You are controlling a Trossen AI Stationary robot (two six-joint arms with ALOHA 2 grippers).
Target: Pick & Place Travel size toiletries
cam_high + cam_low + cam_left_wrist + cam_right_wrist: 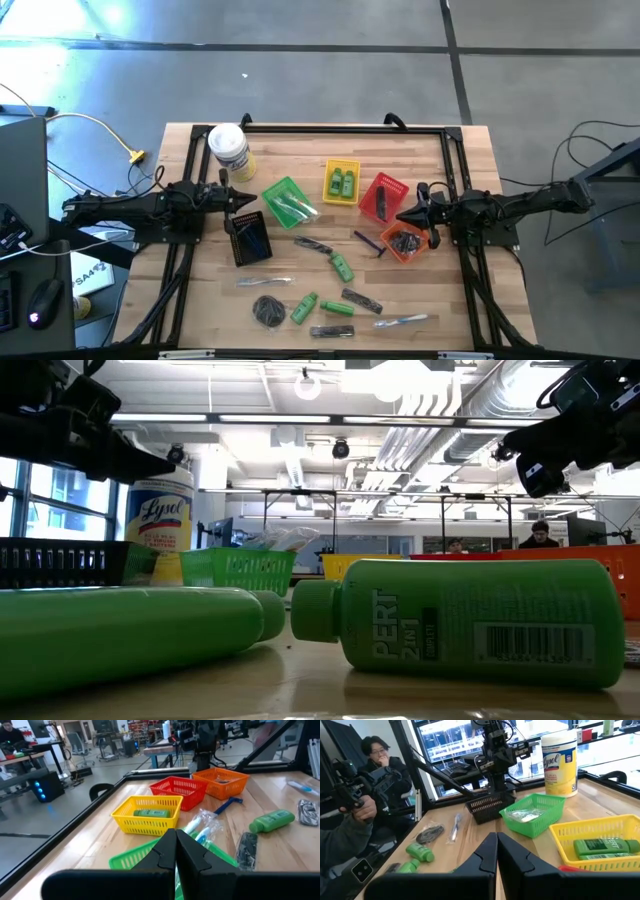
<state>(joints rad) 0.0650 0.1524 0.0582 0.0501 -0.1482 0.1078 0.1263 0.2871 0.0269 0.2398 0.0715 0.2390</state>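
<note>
Travel size toiletries lie loose on the near half of the wooden table: green bottles [342, 266] [304, 308], dark sticks [313, 246] [361, 300], clear-wrapped pieces [263, 283] [402, 321], a dark round piece [268, 312] and a purple razor [368, 241]. Two green bottles lie in the yellow basket [341, 181], and clear-wrapped pieces lie in the green basket [290, 203]. My left gripper [250, 197] [176, 837] hovers shut, pointing level, beside the green basket. My right gripper [400, 215] [497, 840] hovers shut above the red basket [383, 197] and the orange basket [405, 243].
A black basket [248, 237] stands near the left arm. A tall white-lidded wipes jar [229, 150] stands at the far left. A black frame [340, 127] runs round the table. A person [380, 755] sits beyond the table's near side, and a hand [357, 807] shows nearer.
</note>
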